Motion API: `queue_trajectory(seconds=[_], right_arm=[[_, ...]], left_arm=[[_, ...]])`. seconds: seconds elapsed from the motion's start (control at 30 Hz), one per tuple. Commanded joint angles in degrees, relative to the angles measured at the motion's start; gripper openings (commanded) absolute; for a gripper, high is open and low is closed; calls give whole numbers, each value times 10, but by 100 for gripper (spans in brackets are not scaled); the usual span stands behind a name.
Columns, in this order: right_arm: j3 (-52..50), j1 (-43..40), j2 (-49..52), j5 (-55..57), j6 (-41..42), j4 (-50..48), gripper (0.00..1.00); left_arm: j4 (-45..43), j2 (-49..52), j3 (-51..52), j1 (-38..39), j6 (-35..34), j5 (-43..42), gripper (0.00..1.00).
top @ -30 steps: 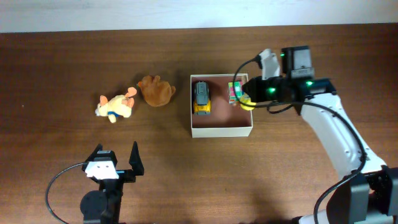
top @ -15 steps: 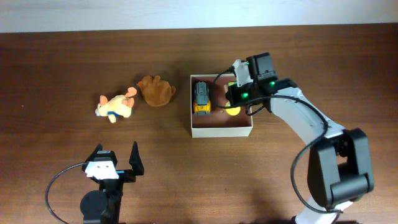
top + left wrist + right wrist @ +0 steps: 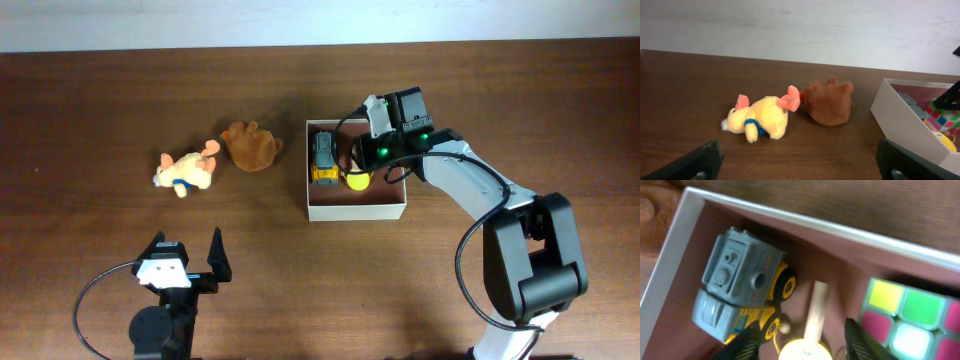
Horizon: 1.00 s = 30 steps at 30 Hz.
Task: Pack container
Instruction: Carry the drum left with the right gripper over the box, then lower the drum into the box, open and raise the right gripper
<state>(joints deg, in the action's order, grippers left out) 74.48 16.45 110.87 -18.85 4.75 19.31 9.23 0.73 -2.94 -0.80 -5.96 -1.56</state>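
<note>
The container [image 3: 357, 211] is a shallow white-walled box with a pinkish-brown inside, right of the table's middle. In it lie a grey and yellow toy truck [image 3: 325, 158], a yellow round toy [image 3: 358, 180] with a white handle, and a colour cube [image 3: 910, 315]. My right gripper [image 3: 362, 160] hangs inside the box, jaws apart on either side of the yellow toy [image 3: 805, 352], with a gap on each side. My left gripper [image 3: 185, 262] stands open near the front edge, nothing between its fingers [image 3: 695, 160].
A yellow-orange plush [image 3: 187, 171] and a brown plush [image 3: 250, 147] lie on the wooden table left of the container, close together. The left wrist view shows both plush toys [image 3: 760, 117] [image 3: 829, 102] ahead and the box wall [image 3: 895, 112] to the right.
My right gripper has moved left from the container's right wall to its middle, carrying the yellow toy, and its jaws have come apart. The left arm has not moved.
</note>
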Motion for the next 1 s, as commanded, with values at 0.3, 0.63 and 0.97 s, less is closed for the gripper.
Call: queue_trajectory(seconds=[0.3,0.63,0.97], right_arm=[[68,12,-10,-62,0,61,54],[264,26,-63,2,23,269,63],[292,-90,-103,209,112,424,99]], left_arm=[[0,-4,3,-2,9,-6,100],[0,-4,3,-2,9,-6,100],[0,-4,3,-2,9,-6,99]])
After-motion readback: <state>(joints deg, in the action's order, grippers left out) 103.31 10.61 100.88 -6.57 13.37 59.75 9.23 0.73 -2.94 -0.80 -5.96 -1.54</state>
